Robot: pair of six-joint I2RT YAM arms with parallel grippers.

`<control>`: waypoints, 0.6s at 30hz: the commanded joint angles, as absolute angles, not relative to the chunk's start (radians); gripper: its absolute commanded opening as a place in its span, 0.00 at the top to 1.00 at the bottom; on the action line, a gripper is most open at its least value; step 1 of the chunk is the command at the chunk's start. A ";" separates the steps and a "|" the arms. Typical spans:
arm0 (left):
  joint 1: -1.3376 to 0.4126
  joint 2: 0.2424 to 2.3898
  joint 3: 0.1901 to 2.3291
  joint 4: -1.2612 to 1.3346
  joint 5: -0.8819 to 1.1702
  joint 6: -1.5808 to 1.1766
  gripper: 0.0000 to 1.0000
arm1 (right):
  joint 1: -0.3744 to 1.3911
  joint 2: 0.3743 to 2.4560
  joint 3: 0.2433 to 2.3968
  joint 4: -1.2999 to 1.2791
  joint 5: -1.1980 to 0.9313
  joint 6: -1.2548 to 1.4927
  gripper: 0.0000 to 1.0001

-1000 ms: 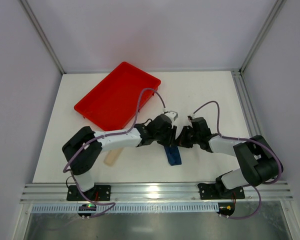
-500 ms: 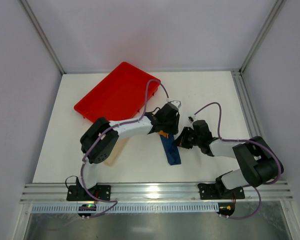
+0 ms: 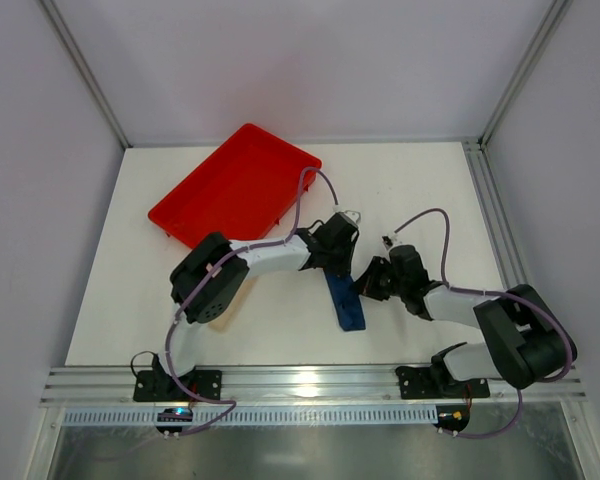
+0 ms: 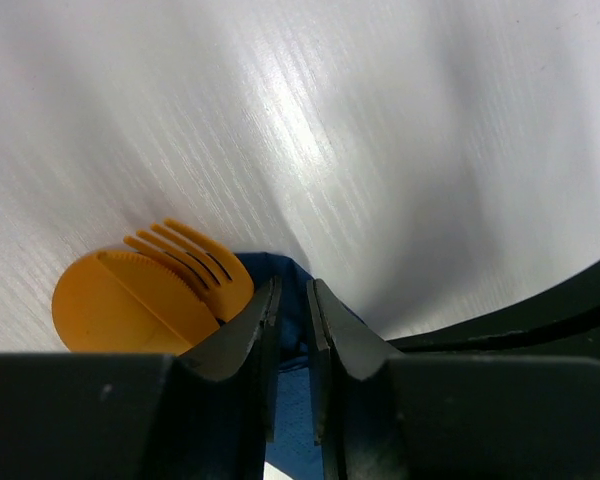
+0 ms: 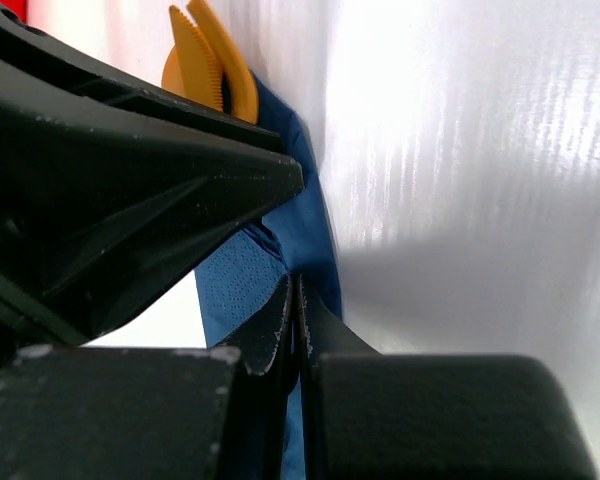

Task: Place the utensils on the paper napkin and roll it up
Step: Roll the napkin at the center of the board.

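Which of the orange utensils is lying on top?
The fork, the one with tines; it rests across the rounded orange piece beneath it.

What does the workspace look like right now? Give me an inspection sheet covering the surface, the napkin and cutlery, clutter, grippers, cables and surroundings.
Surface: white table, no spills seen.
Job's things: blue napkin folded into a narrow strip between the arms; orange cutlery pokes out of one end.
Clutter: red tray at the far left, apart from the napkin.
Grippers: left gripper with jaws a narrow gap apart at the napkin's edge, grip unclear; right gripper shut, tips against the napkin.
Cables: purple cables loop above both arms; the left one crosses the tray's corner in the top view.
Surroundings: pale walls, metal frame posts, metal rail at the near edge.
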State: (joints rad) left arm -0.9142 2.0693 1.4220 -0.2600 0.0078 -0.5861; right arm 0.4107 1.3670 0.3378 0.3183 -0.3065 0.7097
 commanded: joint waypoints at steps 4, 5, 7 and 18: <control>-0.913 2.088 1.425 -0.282 -0.041 -0.560 0.81 | 0.413 1.295 0.304 0.310 -0.227 0.683 0.96; -0.914 2.089 1.425 -0.282 -0.043 -0.558 0.81 | 0.414 1.278 0.299 0.313 -0.216 0.683 0.96; -0.914 2.089 1.425 -0.285 -0.046 -0.558 0.81 | 0.414 1.261 0.282 0.322 -0.204 0.684 0.96; -0.913 2.074 1.407 -0.278 -0.054 -0.552 0.81 | 0.414 1.262 0.255 0.337 -0.163 0.698 0.96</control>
State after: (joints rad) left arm -0.9150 2.0731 1.4220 -0.2584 -0.0105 -0.5755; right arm 0.4114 1.2739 0.2687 0.3279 -0.2195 0.7109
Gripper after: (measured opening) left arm 0.191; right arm 0.040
